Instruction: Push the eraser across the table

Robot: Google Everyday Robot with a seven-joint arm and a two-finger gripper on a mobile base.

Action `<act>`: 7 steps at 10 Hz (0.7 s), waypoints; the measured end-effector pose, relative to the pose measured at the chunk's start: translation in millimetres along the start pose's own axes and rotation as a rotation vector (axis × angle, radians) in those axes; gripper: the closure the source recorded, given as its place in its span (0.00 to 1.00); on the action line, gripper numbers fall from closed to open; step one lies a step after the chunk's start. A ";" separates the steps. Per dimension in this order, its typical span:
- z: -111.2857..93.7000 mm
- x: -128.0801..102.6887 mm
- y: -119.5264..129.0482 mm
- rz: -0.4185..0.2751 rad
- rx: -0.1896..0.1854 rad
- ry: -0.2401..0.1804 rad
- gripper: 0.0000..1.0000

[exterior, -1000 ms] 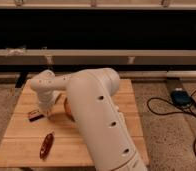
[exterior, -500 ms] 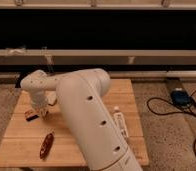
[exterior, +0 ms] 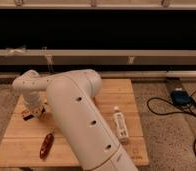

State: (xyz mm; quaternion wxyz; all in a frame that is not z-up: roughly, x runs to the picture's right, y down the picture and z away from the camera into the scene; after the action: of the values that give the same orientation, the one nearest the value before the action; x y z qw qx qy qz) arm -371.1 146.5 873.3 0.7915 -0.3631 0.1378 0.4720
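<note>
The eraser [exterior: 26, 114], a small dark block with reddish edging, lies near the left edge of the light wooden slatted table [exterior: 116, 90]. My gripper [exterior: 35, 109] is shut and sits low over the table, just right of the eraser and close against it. The wrist hides whether they touch. My bulky white arm [exterior: 76, 115] runs from the bottom centre up to the left and covers the middle of the table.
A slim dark-red object [exterior: 46, 145] lies at the front left of the table. A white bottle [exterior: 120, 125] lies on its side at the right. On the floor to the right are a blue device [exterior: 180, 96] and black cables. A dark wall with rails runs behind.
The arm has swung left and its wrist has stayed low beside the eraser. The eraser looks shifted slightly to the left.
</note>
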 end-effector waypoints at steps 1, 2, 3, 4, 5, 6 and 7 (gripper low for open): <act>0.0 -4.1 4.0 -0.013 0.004 -0.004 1.00; -0.4 -7.2 6.2 -0.022 0.007 -0.009 1.00; -0.7 -11.2 7.1 -0.031 0.010 -0.014 1.00; -1.5 -16.2 6.8 -0.038 0.013 -0.021 1.00; -1.8 -20.4 8.7 -0.046 0.015 -0.025 1.00; -2.0 -24.1 10.8 -0.053 0.017 -0.028 1.00; -1.6 -28.5 14.2 -0.064 0.020 -0.031 1.00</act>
State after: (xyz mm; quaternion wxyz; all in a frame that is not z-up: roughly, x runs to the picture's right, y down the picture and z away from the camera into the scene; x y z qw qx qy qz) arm -397.6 131.1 881.8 0.8119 -0.3518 0.1185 0.4506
